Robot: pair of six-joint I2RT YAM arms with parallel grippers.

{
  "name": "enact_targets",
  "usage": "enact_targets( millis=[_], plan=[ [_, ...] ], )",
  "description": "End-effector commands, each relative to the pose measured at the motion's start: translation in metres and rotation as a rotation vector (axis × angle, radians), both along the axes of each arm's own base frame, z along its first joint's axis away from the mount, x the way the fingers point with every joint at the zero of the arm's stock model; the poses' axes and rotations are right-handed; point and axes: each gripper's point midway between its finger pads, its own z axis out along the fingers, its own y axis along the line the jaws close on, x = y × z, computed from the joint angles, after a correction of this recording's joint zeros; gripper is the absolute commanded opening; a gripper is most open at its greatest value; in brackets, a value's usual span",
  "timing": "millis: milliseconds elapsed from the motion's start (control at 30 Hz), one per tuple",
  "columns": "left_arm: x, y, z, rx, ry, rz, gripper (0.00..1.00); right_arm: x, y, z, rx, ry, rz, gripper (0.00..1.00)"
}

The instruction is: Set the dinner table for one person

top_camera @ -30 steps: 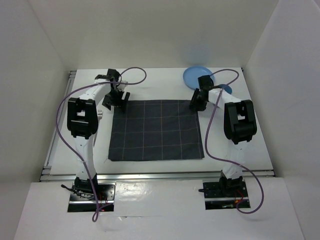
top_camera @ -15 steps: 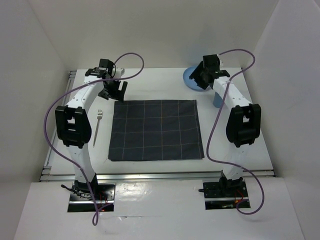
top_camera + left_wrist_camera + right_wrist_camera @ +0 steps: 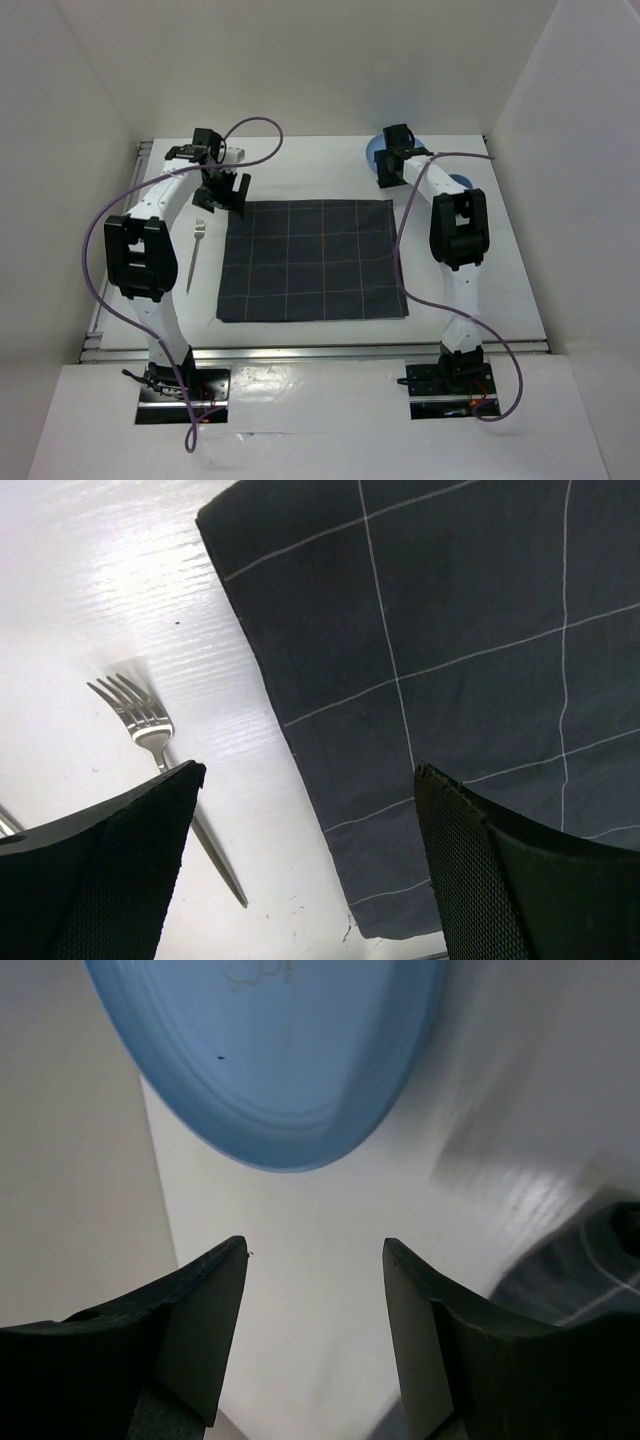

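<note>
Swung off the placemat (image 3: 450,630) corner, your right claw (image 3: 315,1250) now faces the blue plate (image 3: 270,1060) at 1 o'clock on the bench (image 3: 310,165). Its jaws are partly apart and empty, so the plate is likely next. Your left claw (image 3: 305,770) gapes empty above the fork (image 3: 150,730), at the placemat's 9 o'clock. Overhead, the arm hides most of the plate; the right wrist view shows it untouched.

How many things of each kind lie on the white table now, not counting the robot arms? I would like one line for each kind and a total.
Fork: 1
Blue plate: 1
Dark checked placemat: 1
Small blue object, partly hidden behind the right arm, kind unclear: 1
Another metal utensil, partly in view beyond the fork, kind unclear: 1
Total: at least 5
</note>
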Motion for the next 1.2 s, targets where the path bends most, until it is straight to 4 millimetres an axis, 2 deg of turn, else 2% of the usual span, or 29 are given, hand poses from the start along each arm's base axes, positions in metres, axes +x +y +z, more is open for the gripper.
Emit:
enact_targets(
  millis=[0,33,67,100,167,200,233,300,400,433,600,633,700,733,800,833,933,967,1000,1067,1100,1133,1167],
  plan=[
    [0.004,0.002,0.030,-0.021,-0.083,-0.005,0.93,0.023,-0.005,0.019,0.038,-0.078,-0.154,0.64],
    [0.004,0.002,0.030,-0.021,-0.083,-0.005,0.93,0.024,-0.005,0.016,0.052,-0.071,-0.173,0.64],
    [0.004,0.004,0.030,-0.030,-0.083,0.001,0.93,0.023,-0.002,0.003,0.064,-0.046,-0.173,0.64],
    [0.002,0.008,0.026,-0.029,-0.063,0.010,0.93,0.023,-0.002,0.000,0.073,-0.037,-0.188,0.64],
    [0.007,0.009,0.029,-0.050,-0.074,0.013,0.93,0.028,-0.001,-0.002,0.075,-0.041,-0.188,0.64],
    [0.005,0.014,0.029,-0.049,-0.064,0.024,0.93,0.027,-0.002,-0.015,0.071,-0.013,-0.196,0.64],
    [0.006,0.012,0.027,-0.058,-0.054,0.020,0.93,0.033,-0.002,-0.010,0.068,-0.027,-0.201,0.66],
    [0.007,0.018,0.026,-0.069,-0.045,0.033,0.93,0.032,-0.009,-0.027,0.053,0.022,-0.213,0.66],
    [0.008,0.022,0.022,-0.068,-0.036,0.043,0.93,0.040,-0.021,-0.024,0.058,-0.003,-0.247,0.66],
    [0.008,0.022,0.022,-0.068,-0.036,0.043,0.93,0.039,-0.030,-0.033,0.062,0.006,-0.269,0.67],
    [0.009,0.026,0.013,-0.068,-0.015,0.053,0.93,0.050,-0.041,-0.030,0.062,-0.018,-0.292,0.68],
    [0.009,0.026,0.013,-0.068,-0.015,0.053,0.93,0.050,-0.046,-0.037,0.065,0.000,-0.297,0.68],
    [0.009,0.026,0.012,-0.067,-0.007,0.053,0.93,0.048,-0.042,-0.038,0.092,0.013,-0.294,0.68],
    [0.010,0.030,0.008,-0.067,0.003,0.063,0.93,0.045,-0.047,-0.050,0.113,0.034,-0.324,0.68],
    [0.012,0.030,0.007,-0.067,0.002,0.063,0.93,0.040,-0.044,-0.061,0.139,0.055,-0.330,0.63],
    [0.014,0.030,0.010,-0.067,-0.007,0.062,0.93,0.040,-0.042,-0.064,0.150,0.058,-0.322,0.52],
    [0.012,0.030,0.009,-0.067,0.002,0.063,0.93,0.036,-0.048,-0.068,0.151,0.073,-0.340,0.30],
    [0.010,0.030,0.007,-0.067,0.011,0.063,0.93,0.034,-0.048,-0.072,0.148,0.084,-0.341,0.18],
    [0.010,0.030,0.007,-0.067,0.011,0.063,0.93,0.028,-0.047,-0.080,0.150,0.105,-0.337,0.12],
    [0.010,0.034,0.007,-0.067,0.011,0.072,0.93,0.029,-0.047,-0.079,0.154,0.091,-0.336,0.03],
    [0.012,0.034,0.007,-0.067,0.002,0.072,0.93,0.025,-0.046,-0.085,0.159,0.102,-0.332,0.00],
    [0.012,0.034,0.007,-0.067,0.002,0.072,0.93,0.028,-0.045,-0.079,0.157,0.085,-0.321,0.00],
    [0.012,0.035,0.007,-0.059,0.001,0.075,0.93,0.028,-0.045,-0.081,0.150,0.081,-0.308,0.00]
  ],
)
